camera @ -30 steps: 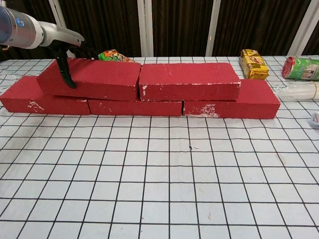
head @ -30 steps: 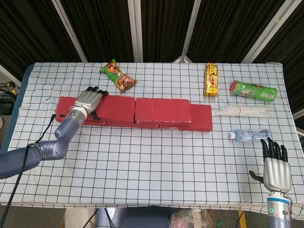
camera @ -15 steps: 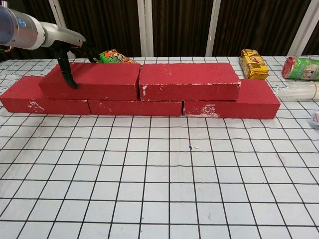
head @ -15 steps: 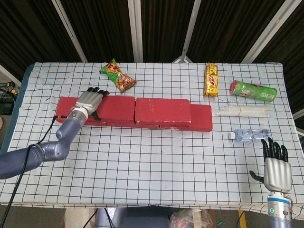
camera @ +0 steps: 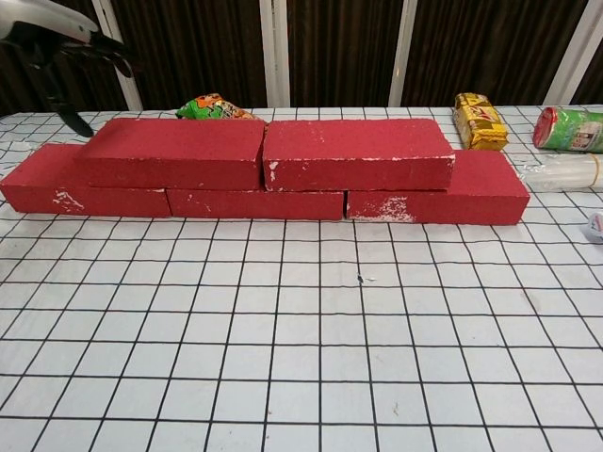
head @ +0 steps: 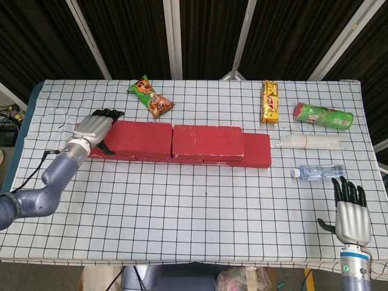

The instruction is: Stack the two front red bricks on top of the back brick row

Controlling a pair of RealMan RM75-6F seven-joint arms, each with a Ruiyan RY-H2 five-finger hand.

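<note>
Overhead, your head view alone shows the right hand (head: 352, 217) at the table's (head: 200, 218) near right corner, fingers spread, holding nothing; the chest view omits it. Both views show the back brick row (camera: 264, 200) lying with its long axis left to right, and two red bricks (camera: 268, 153) stacked end to end on top, parallel to it. Your left hand (head: 92, 126) hovers at the stack's left end, fingers apart, gripping nothing.

The left hand (head: 92, 126) hovered, apparently empty, its fingers loosely spread. The right hand (head: 352, 213) was held level, fingers extended.
</note>
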